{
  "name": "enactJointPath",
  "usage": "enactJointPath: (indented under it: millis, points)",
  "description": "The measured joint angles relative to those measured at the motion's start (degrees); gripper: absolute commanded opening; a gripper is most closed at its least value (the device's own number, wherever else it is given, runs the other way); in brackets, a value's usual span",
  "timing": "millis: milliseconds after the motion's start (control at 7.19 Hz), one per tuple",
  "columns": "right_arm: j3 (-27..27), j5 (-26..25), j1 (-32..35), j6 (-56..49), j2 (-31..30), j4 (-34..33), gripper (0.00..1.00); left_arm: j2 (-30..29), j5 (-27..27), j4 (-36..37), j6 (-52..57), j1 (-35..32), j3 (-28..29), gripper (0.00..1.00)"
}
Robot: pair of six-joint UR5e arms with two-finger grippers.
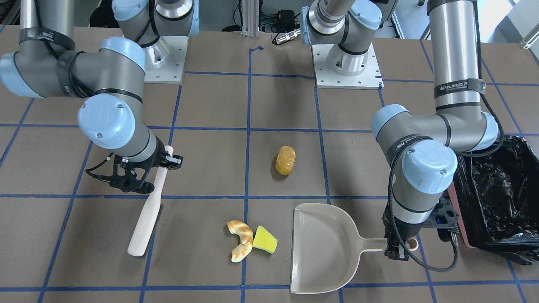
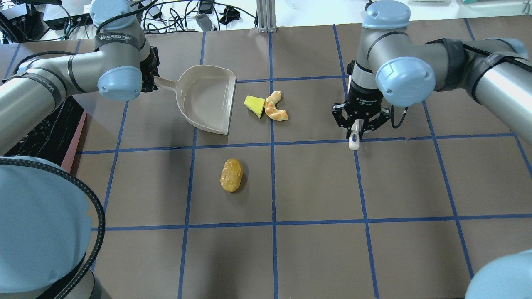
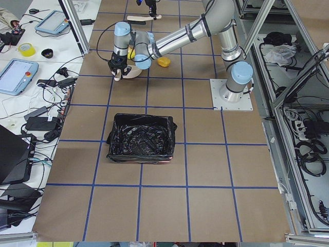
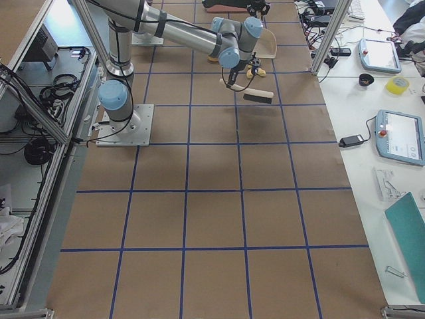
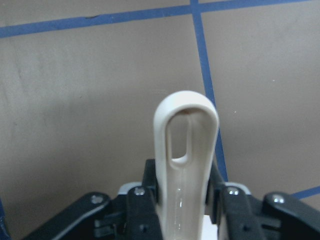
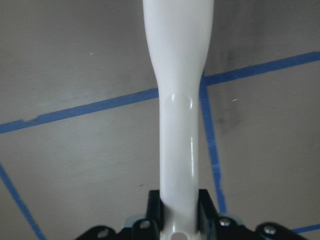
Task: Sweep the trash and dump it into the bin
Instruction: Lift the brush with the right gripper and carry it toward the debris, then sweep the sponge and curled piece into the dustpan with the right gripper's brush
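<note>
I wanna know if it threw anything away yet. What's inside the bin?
Only the crinkled black bag shows inside the bin, nothing else in sight. Its folds could hide something small.

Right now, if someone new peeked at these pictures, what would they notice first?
Probably the two arms holding cleaning tools: the left gripper clamps the handle of a beige dustpan, and the right gripper grips a white hand brush. Then the trash on the brown table: a croissant-like piece and a yellow-green wedge side by side near the dustpan's mouth, a golden-brown lump alone nearer the robot. A black-lined bin sits beside the left arm.
</note>
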Motion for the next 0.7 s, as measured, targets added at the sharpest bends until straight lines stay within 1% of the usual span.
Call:
enactJointPath:
  millis: [139, 417, 695]
  points:
    - [0.01, 3.35, 1.59, 1.96, 0.9, -0.31, 0.11, -0.79, 0.1, 0.05, -0.36, -0.18, 0.07, 0.0]
    - [-0.17, 8.25, 5.0, 5.05, 2.75, -2.13, 0.0, -1.98, 0.19, 1.07, -0.52, -0.47, 0.14, 0.0]
    - [-1.03, 14.78, 7.18, 7.38, 5.42, -7.39, 0.0, -2.43, 0.28, 1.56, -0.54, -0.7, 0.26, 0.0]
